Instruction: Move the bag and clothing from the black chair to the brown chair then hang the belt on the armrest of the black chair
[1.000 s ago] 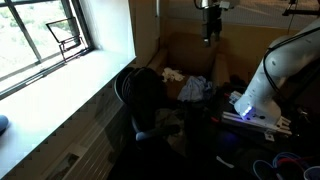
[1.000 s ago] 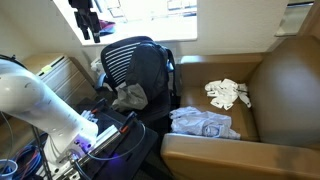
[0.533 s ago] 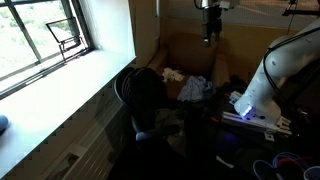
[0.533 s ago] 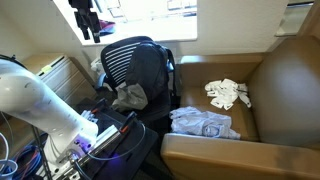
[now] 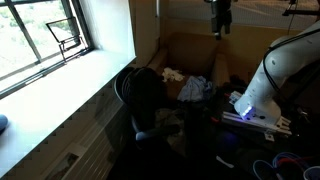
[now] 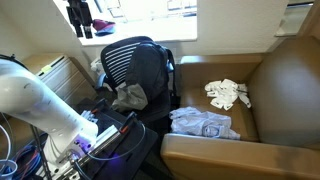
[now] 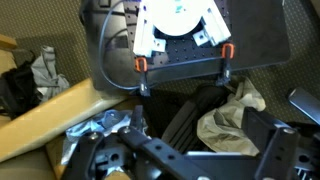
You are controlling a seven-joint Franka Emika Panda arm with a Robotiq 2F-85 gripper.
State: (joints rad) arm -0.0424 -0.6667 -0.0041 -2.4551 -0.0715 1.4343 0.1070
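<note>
In both exterior views the gripper (image 5: 220, 22) (image 6: 80, 20) hangs high above the chairs, near the top edge of the picture, touching nothing. The wrist view shows how it stands: the two black fingers (image 7: 143, 85) are spread wide apart with nothing between them.

The black chair (image 6: 135, 62) stands just beside the brown chair (image 6: 290, 95). An exterior view shows a grey cloth (image 6: 130, 97) lying on the black chair's seat by its armrest; in the darker exterior view it shows dimly beside the armrest. The wrist view looks down on the same grey cloth (image 7: 228, 118), with the tan armrest (image 7: 45, 118) off to one side.

A crumpled white garment (image 6: 228, 93) lies on the brown chair's seat, and a pale blue bundle (image 6: 203, 123) rests on its near edge. Both also show in the dim exterior view, white (image 5: 172, 74) and blue (image 5: 196, 88), though without detail.

Against the frame half a second earlier, the gripper has shifted sideways and slightly upward; the chairs and fabrics lie as they did.
</note>
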